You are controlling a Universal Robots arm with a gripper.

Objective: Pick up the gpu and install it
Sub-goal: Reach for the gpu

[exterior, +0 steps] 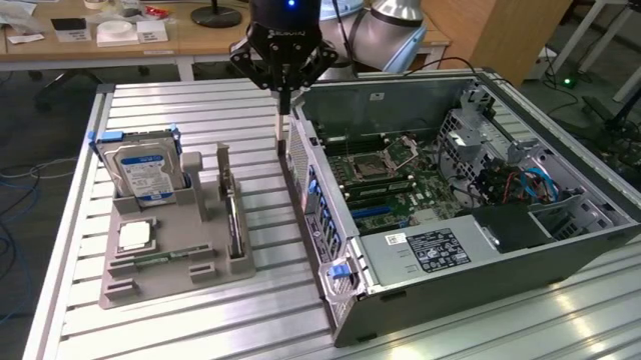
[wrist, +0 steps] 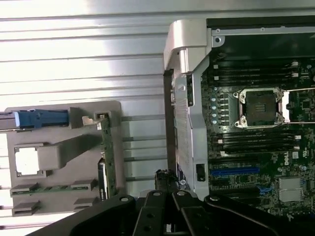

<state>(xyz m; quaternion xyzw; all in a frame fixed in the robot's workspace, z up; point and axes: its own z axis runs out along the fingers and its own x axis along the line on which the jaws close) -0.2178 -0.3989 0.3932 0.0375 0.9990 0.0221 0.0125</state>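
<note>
The labels on the power supply [exterior: 437, 250] and hard drive [exterior: 140, 174] are unreadable.

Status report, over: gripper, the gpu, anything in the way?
Gripper shut, holding nothing, over the computer case wall facing the holder. Gpu on edge in the holder slot, untouched. Nothing lies between them.

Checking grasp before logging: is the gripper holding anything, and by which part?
Nothing. The gripper is shut on itself; the gpu stands on edge in the grey holder, untouched.
</note>
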